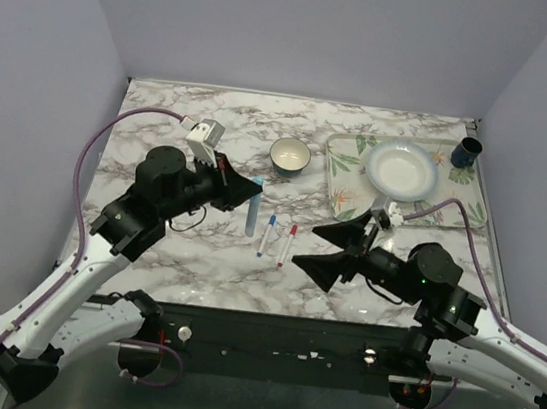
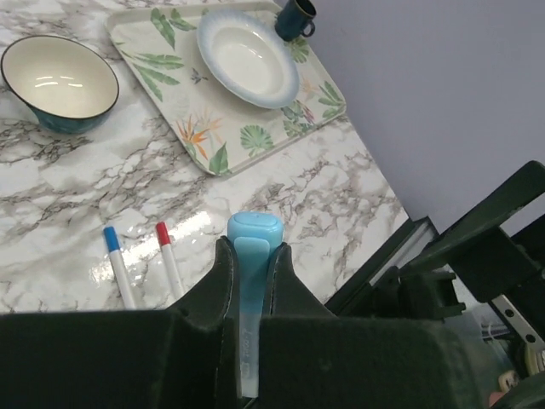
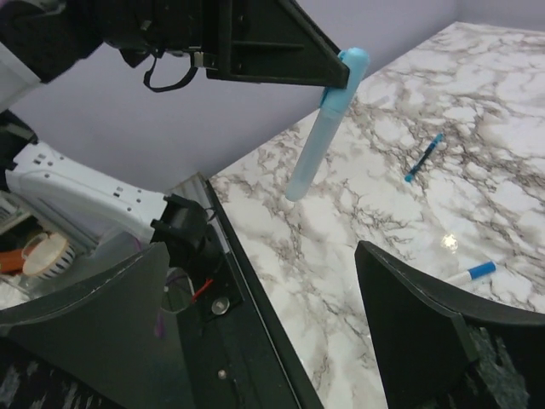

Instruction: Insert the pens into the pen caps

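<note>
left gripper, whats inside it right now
A light blue pen is clamped in the left gripper, rounded end poking past the fingers. Where the fingers press its sides is covered.

Left arm reaching in from left, left gripper (image 1: pixel 253 192) pointing right, jaws clamped on pale blue pen (image 1: pixel 253 218) near its top. Right arm bent in from right, right gripper (image 1: pixel 325 249) pointing left, jaws spread wide, empty

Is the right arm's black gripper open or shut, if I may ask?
Open: the right arm's black gripper has its jaws wide apart, gripping nothing.
</note>
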